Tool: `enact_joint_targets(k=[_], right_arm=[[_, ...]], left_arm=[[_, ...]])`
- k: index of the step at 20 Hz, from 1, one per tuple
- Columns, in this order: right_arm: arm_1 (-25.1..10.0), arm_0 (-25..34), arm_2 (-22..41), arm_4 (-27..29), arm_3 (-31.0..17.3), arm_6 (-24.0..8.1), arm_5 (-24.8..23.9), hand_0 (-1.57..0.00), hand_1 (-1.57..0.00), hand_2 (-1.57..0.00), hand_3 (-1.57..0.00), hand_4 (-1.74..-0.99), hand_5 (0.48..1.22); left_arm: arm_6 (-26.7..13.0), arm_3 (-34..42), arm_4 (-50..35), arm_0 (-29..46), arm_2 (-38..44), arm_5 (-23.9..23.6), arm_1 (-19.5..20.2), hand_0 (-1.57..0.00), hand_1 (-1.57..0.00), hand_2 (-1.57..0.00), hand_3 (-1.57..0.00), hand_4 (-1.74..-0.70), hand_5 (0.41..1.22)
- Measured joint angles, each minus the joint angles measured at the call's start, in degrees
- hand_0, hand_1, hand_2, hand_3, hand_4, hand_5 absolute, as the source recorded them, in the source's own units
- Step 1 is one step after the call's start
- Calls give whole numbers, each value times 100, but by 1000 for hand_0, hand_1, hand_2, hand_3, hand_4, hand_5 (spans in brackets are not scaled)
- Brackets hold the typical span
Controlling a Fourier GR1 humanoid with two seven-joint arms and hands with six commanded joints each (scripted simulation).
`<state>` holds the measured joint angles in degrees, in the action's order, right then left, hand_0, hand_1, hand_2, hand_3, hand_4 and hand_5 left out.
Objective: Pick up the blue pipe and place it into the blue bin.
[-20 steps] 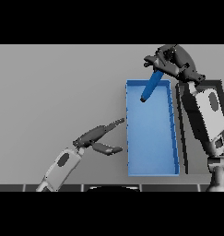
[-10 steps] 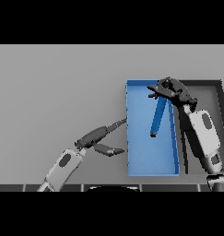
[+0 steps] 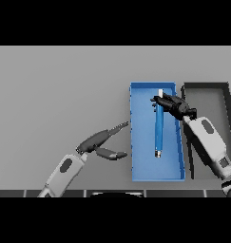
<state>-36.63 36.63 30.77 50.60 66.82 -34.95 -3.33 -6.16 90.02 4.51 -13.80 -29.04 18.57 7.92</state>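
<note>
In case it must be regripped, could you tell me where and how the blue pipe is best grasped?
Grip the blue pipe mid-shaft from above, fingers across its width: it lies lengthwise in the blue bin, and its far end is under the right hand.

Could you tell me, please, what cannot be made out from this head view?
- Whether the right hand grips the blue pipe: its dark fingers cover the pipe's upper end.
- Whether the pipe rests on the blue bin floor.
- The dark bin: the right arm hides much of its inside.
- The left hand is fully visible, open.
</note>
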Motion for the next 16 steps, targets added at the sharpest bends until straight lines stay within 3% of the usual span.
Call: enact_joint_targets(k=[3, 8, 16], right_arm=[[-304, 279, 891, -110, -84, 0, 188, -174, -156, -149, -120, -1149, 887], [-291, 383, 1140, -570, -274, 177, 290, -56, -50, -48, -39, -1124, 738], [-336, 344, 1163, -616, -218, 191, 247, -9, -8, -7, -6, -1129, 672]], left_arm=[[-76, 28, -49, -37, -13, 24, -45, 1, 1, 1, 1, -896, 451], [42, -26, 17, 19, -34, 10, -20, 1, 1, 1, 1, -909, 457], [99, -168, -34, -54, 9, 15, -106, 1, 1, 1, 1, -920, 464]])
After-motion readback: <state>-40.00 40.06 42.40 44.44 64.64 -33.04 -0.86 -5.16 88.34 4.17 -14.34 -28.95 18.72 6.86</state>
